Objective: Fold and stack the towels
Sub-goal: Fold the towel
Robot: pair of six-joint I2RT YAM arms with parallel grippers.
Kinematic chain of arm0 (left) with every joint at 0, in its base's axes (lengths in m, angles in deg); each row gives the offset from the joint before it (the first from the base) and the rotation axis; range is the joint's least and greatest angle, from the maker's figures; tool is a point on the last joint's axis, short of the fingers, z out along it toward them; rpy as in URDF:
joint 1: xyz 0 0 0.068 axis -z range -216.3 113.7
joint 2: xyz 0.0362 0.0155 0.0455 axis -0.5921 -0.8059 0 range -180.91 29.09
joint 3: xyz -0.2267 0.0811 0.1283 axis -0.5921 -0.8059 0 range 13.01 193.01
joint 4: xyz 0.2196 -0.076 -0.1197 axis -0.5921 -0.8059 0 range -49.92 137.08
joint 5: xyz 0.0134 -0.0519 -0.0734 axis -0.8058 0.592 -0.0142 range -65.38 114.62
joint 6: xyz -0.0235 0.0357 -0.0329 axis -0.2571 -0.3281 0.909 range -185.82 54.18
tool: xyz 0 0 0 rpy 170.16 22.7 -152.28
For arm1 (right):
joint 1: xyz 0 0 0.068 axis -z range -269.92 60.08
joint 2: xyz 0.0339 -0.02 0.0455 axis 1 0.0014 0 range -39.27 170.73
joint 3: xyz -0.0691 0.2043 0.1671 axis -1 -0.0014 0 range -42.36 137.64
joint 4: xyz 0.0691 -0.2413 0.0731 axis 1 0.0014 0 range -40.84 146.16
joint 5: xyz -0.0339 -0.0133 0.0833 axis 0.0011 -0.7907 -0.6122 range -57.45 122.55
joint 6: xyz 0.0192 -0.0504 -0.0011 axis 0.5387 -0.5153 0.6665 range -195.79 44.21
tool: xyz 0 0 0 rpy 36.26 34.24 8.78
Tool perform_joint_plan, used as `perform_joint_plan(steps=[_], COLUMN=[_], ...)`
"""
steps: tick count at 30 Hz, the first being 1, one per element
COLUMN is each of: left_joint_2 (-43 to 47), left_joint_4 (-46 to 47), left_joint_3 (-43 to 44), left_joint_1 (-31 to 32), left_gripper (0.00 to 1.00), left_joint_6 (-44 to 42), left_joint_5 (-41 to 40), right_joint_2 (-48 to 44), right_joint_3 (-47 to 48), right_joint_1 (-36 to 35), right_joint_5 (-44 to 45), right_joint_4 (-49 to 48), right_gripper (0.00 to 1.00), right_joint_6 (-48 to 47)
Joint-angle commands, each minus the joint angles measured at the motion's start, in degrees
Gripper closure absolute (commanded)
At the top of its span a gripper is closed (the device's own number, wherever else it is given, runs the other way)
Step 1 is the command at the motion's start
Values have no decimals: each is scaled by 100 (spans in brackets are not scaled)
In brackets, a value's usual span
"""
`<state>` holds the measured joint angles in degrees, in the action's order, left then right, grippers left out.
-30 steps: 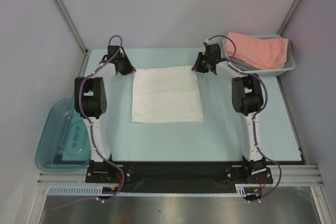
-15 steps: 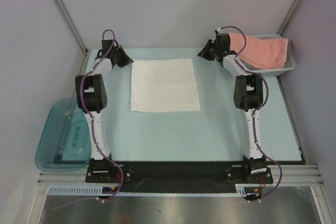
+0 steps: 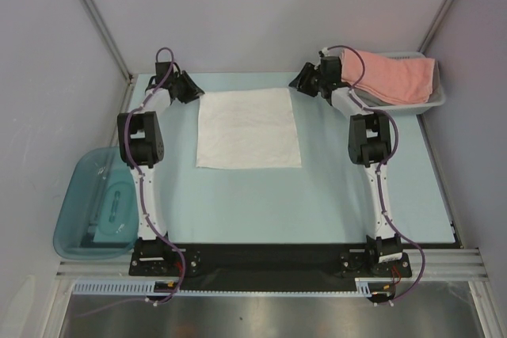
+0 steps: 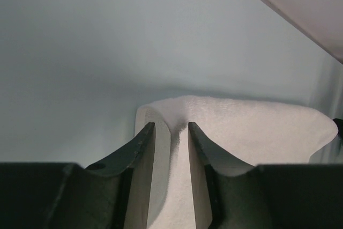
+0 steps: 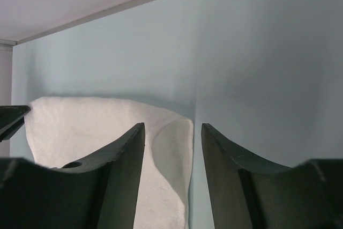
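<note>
A white towel lies spread flat on the pale blue table. My left gripper is at its far left corner. In the left wrist view that gripper is open, with the towel's corner lying under the narrow gap between its fingers. My right gripper is at the far right corner. It is open too, and the towel's curled corner sits loose below its wide gap. A salmon-pink towel lies folded in the basket at the back right.
The pale basket holding the pink towel stands at the table's far right corner. A teal plastic tub sits off the table's left edge. Grey walls close in behind and on both sides.
Both arms reached farther back and drew the white towel a little away and flatter. Both grippers then opened and let go of its far corners.
</note>
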<state>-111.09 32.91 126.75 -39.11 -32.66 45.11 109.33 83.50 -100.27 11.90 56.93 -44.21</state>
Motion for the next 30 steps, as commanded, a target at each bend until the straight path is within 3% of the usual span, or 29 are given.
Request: perform_joint_plan(steps=[1,5,10,30], left_joint_2=[131,280,430,254], left_joint_4=[46,55,64,477], left_joint_3=[132,-149,-317,9], left_joint_1=[-62,-53,-53,-97], left_gripper=[63,57,51,54], left_joint_6=[-21,-109,-311,-100], left_joint_5=[-141,-273,-441,95], right_joint_2=[-269,-480,-498,-815], right_joint_3=[-298,-834,-949,-959], right_joint_1=[-134,-178,-248,-327], right_joint_5=[77,218,350,509], right_joint_4=[-609,-1163,-1111,-1226], right_gripper=[48,46,47,48], right_joint_6=[-28,-37,-292,103])
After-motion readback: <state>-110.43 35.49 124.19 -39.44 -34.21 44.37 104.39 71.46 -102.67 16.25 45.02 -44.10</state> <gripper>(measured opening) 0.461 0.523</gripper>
